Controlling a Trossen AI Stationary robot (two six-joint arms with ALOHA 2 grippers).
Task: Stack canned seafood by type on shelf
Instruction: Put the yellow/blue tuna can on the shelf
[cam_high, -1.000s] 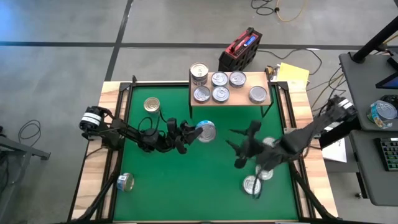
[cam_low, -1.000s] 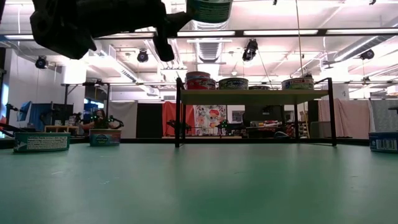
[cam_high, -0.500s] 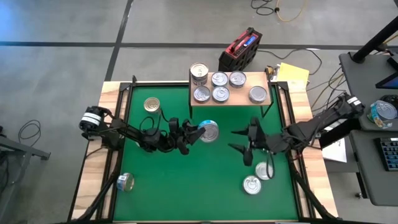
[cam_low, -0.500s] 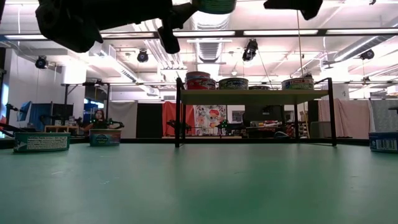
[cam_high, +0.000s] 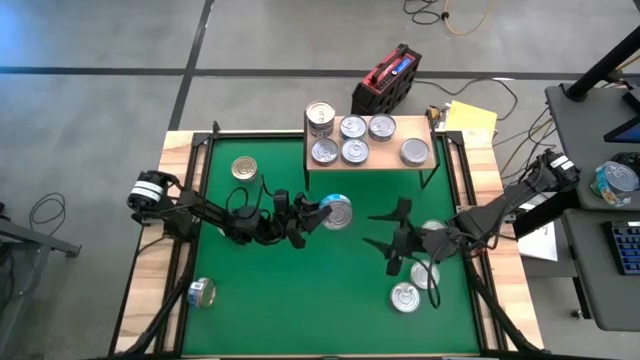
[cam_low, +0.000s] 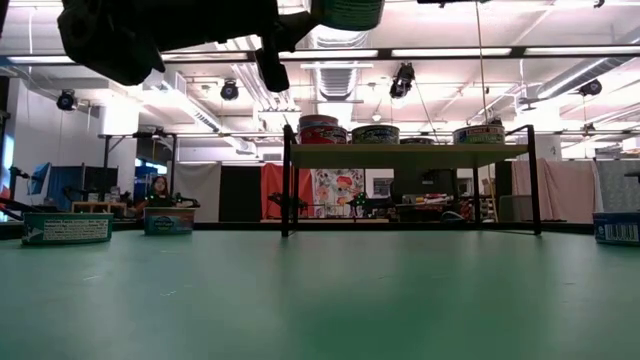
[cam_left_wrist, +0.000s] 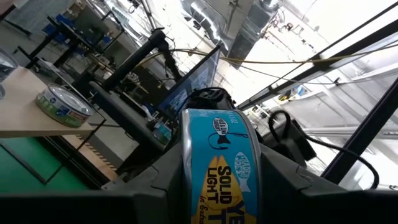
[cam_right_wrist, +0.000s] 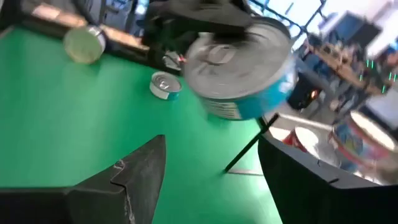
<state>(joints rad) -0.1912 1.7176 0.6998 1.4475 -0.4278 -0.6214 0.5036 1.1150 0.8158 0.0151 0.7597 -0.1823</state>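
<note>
My left gripper (cam_high: 312, 218) holds a blue-labelled can of seafood (cam_high: 336, 211) in the air over the middle of the green mat, just in front of the shelf (cam_high: 385, 160). The can shows at the top of the low view (cam_low: 346, 12). My right gripper (cam_high: 372, 230) stands open to the can's right, its fingers pointing at the can (cam_right_wrist: 239, 68) without touching it. The light-wood shelf (cam_low: 405, 155) carries several silver-topped cans (cam_high: 353, 127); one at its left end (cam_high: 320, 113) sits on another. My left gripper pinches the can between its two fingers (cam_left_wrist: 155, 180). The blue label wall (cam_left_wrist: 221, 155) shows between them, so they seem to lie on its two flat ends. The fingers come from the table's left, slanting a little upward. The can is tilted and lifted clear of the mat.
Loose cans stand on the mat: a gold-topped one (cam_high: 244, 168) at the far left, one (cam_high: 201, 292) at the near left, and three near my right arm (cam_high: 405, 297), (cam_high: 425, 275), (cam_high: 432, 230). A red and black case (cam_high: 388, 78) lies on the floor behind the shelf.
My right gripper has turned and sunk a little. My left gripper has kept the can where it was.
</note>
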